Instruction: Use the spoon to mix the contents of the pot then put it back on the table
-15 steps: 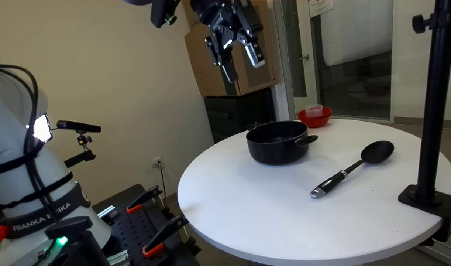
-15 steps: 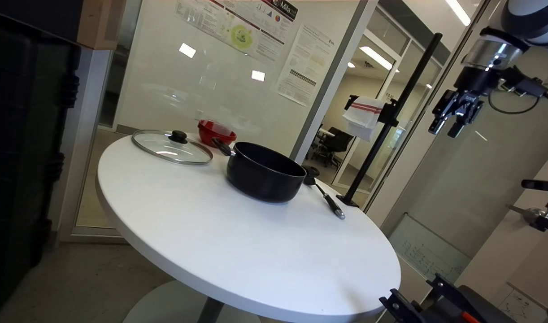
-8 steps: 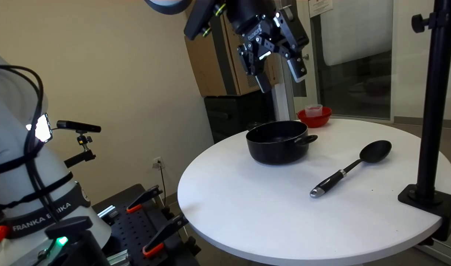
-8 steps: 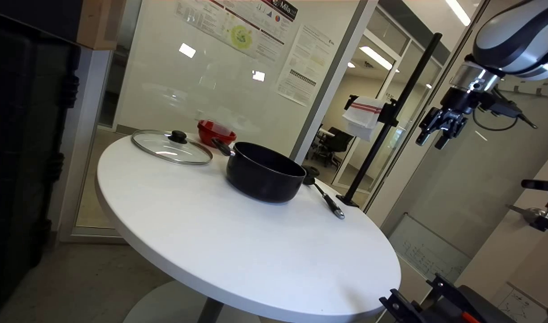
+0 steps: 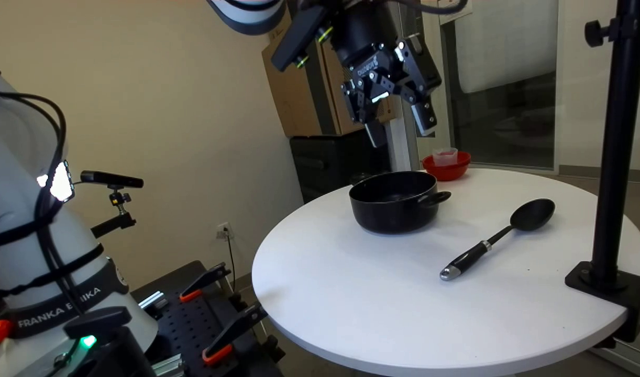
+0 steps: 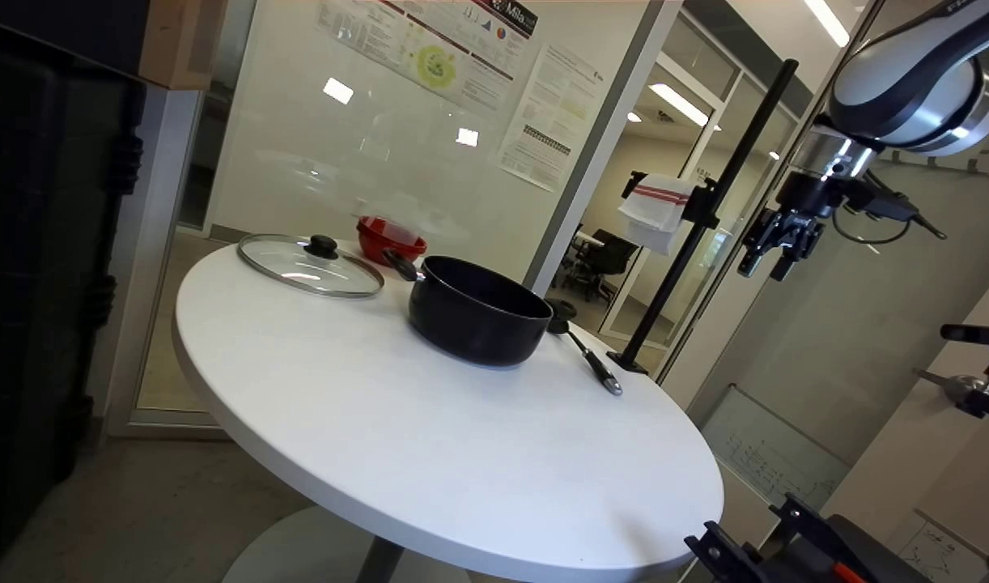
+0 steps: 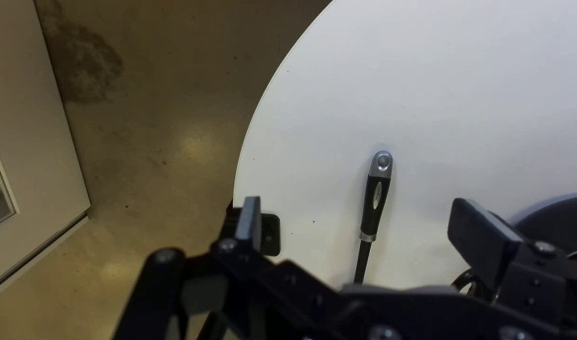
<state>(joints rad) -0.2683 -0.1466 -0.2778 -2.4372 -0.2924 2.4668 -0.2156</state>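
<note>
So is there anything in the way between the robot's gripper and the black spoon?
Nothing I can see. The open gripper hangs above the white round table, and the wrist view shows the black cooking spoon's handle uncovered below. The black pot stands off to one side.

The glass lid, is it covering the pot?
No, in an exterior view the glass lid lies on the table beside the pot, which stands uncovered.

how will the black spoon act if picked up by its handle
The spoon is likely stiff: its shaft runs straight. Gripped near the silver end, it may tip, since the wide bowl lies at the far end. Its smooth-looking handle might twist when held.
</note>
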